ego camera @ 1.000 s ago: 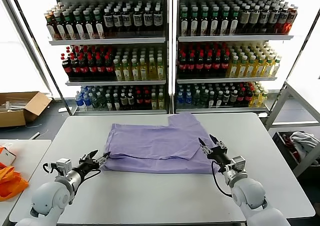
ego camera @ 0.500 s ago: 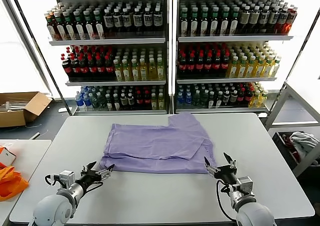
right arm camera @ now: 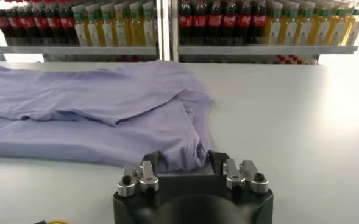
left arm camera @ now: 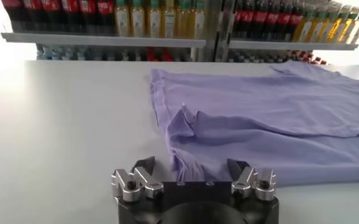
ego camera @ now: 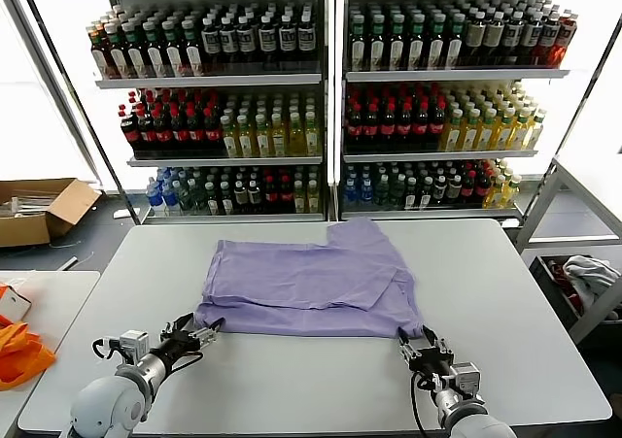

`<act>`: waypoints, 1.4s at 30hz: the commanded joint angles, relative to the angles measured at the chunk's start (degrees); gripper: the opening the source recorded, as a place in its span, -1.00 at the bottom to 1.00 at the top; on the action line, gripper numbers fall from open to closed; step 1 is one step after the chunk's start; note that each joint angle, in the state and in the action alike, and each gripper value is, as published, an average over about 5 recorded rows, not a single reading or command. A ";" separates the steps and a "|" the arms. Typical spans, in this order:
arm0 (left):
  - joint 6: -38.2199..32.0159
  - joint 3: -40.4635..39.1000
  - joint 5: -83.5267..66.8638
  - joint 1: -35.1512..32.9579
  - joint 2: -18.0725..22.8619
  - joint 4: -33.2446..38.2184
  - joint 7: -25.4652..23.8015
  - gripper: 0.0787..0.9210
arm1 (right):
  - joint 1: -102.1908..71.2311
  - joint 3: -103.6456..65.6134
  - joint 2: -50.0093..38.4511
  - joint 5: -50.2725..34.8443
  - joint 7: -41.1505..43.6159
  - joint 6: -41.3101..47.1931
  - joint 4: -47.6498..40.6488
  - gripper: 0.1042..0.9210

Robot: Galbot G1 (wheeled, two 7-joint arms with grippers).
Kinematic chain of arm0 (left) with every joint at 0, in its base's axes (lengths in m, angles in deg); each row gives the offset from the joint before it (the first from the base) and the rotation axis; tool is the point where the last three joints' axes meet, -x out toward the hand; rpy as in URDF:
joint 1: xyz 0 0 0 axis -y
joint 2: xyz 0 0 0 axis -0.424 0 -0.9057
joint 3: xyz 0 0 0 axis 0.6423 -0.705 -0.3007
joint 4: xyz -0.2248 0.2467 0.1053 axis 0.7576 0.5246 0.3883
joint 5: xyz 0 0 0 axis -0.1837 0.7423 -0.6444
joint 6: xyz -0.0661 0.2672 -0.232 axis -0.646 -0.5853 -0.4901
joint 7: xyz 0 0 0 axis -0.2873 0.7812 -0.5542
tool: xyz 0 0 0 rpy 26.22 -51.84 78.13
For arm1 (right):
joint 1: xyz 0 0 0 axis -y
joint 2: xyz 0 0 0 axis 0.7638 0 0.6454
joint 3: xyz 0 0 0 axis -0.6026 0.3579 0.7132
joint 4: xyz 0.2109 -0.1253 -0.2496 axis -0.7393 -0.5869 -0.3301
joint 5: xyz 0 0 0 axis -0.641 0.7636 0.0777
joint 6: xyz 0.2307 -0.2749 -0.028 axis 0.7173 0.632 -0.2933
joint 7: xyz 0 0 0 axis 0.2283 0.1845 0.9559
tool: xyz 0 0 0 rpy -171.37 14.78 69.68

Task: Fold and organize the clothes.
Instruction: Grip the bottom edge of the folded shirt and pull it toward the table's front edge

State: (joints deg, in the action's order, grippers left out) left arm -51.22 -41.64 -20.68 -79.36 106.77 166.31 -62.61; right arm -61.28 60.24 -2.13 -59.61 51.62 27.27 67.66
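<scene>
1. Now your left tool (ego camera: 206,334) and right tool (ego camera: 421,346) straddle the lavender T-shirt's (ego camera: 306,287) near corners on the worktop (ego camera: 292,380); whether they pinch, you cannot tell.
2. Next, likely pinch both corners and pull them toward you.

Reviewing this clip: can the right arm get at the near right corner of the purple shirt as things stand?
Probably yes. The right gripper is already at the near right corner of the shirt, and its wrist view shows the cloth edge lying between its fingers, with bare table to the right.

Plain lavender T-shirt (ego camera: 306,287); white table (ego camera: 505,292); orange fabric (ego camera: 15,355) at left.
</scene>
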 commanded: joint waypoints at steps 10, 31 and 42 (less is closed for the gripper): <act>-0.01 2.18 3.65 -7.56 -0.22 3.95 -2.43 -0.50 | -1.83 0.23 -1.34 -1.33 -0.71 1.37 2.75 -0.97; 1.10 12.31 8.14 -28.15 1.79 20.90 -2.57 -0.94 | -16.93 -1.83 -4.36 2.42 1.67 -0.99 14.03 -0.98; 1.53 16.33 9.91 -26.72 1.22 22.08 -2.77 -0.59 | -19.47 -4.04 -4.93 5.68 4.94 -2.81 16.88 -0.48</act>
State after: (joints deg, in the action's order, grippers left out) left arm -49.55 -29.62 -12.01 -104.09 108.74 185.17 -65.31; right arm -77.39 57.19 -6.71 -56.23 54.85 25.79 81.65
